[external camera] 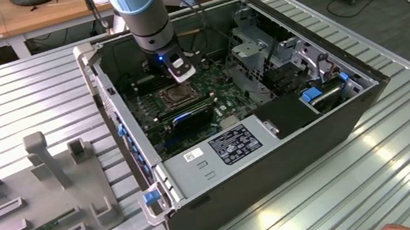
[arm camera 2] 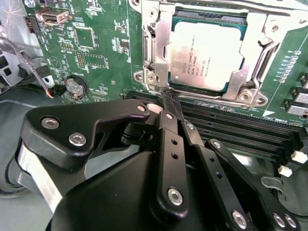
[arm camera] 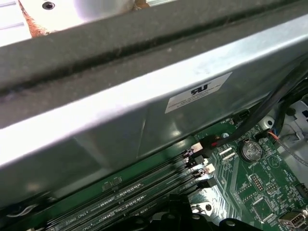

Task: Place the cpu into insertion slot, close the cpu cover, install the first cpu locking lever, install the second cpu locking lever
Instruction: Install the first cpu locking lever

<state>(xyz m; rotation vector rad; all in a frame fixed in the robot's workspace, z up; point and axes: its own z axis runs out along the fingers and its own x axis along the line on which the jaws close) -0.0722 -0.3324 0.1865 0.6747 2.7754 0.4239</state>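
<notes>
My black-linked pincer point(arm camera 2: 169, 103) is clenched on nothing, its tips pressed together just beside the near rim of the small square insertion slot with its silvery metal rim point(arm camera 2: 153, 57). The pale silver-tan square cpu point(arm camera 2: 207, 50) already lies seated there, and the thin silvery cpu cover frame point(arm camera 2: 250, 84) is down over its edges. I judge the locking-lever work is in hand: done well, it wants the tips kept low on the thin lever and clear of the long black memory slots point(arm camera 2: 231, 127) alongside. In the exterior view my arm reaches into the open dark computer case point(external camera: 282, 177), lying on a ribbed aluminium table point(external camera: 11, 103); a grey fixture plate point(external camera: 36, 199) sits near the exterior view's left edge.
</notes>
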